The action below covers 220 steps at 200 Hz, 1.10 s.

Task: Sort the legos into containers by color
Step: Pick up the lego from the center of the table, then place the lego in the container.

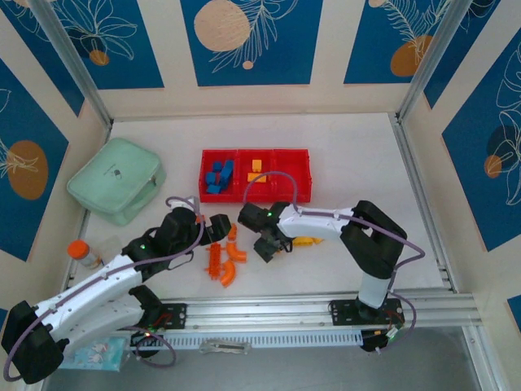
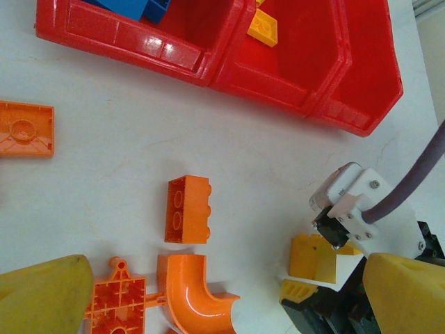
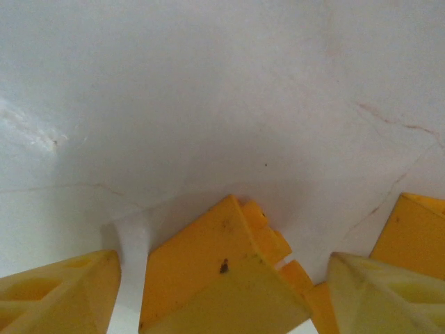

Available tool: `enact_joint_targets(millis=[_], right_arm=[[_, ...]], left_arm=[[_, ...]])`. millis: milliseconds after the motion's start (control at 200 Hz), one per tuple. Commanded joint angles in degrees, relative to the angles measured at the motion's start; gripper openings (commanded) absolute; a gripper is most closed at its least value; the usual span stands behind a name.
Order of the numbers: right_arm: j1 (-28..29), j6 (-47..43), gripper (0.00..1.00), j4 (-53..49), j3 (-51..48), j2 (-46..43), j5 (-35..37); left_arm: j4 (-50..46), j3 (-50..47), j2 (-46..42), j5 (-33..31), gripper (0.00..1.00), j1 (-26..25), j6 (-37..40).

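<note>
Half done: long red plastic divided tray upper-centre holds blue bricks + yellow bricks; orange lego pieces & loose yellow brick left on tabletop mid-frame; right gripper spread astride it, unclamped; left gripper spread wide, empty.

Between the fingers of the right gripper, the yellow brick ran off the picture's bottom, so its lower half went unseen. A second yellow brick was cut by the right edge. In the left wrist view the red tray and its blue bricks were cropped on the far side, the orange plate on the left, and the orange elbow on the near side. From above, the right gripper hid part of the yellow pile.
</note>
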Motion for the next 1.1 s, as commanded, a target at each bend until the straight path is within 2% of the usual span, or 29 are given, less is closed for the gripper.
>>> enact_joint_targets(millis=[0, 360, 565, 770, 1095], right_arm=[[-0.5, 0.1, 0.73, 1.0, 0.2, 0.8, 0.2], [-0.7, 0.1, 0.55, 1.1, 0.4, -0.5, -1.0], [-1.1, 0.7, 0.54, -1.2, 3.2, -3.4, -1.3], [-3.9, 1.2, 0.54, -2.2, 10.7, -3.1, 0.3], [-11.9, -0.1, 0.54, 3.5, 27.0, 7.9, 2.5]], left_arm=[[1.1, -0.8, 0.0, -1.3, 0.99, -0.5, -0.8], [1.7, -0.4, 0.7, -1.0, 0.99, -0.5, -0.5], [1.2, 0.4, -0.2, -2.1, 0.99, -0.4, 0.7], [-2.6, 3.8, -1.0, -4.2, 0.99, 0.7, 4.1], [-3.2, 7.4, 1.2, 1.1, 0.99, 8.2, 7.8]])
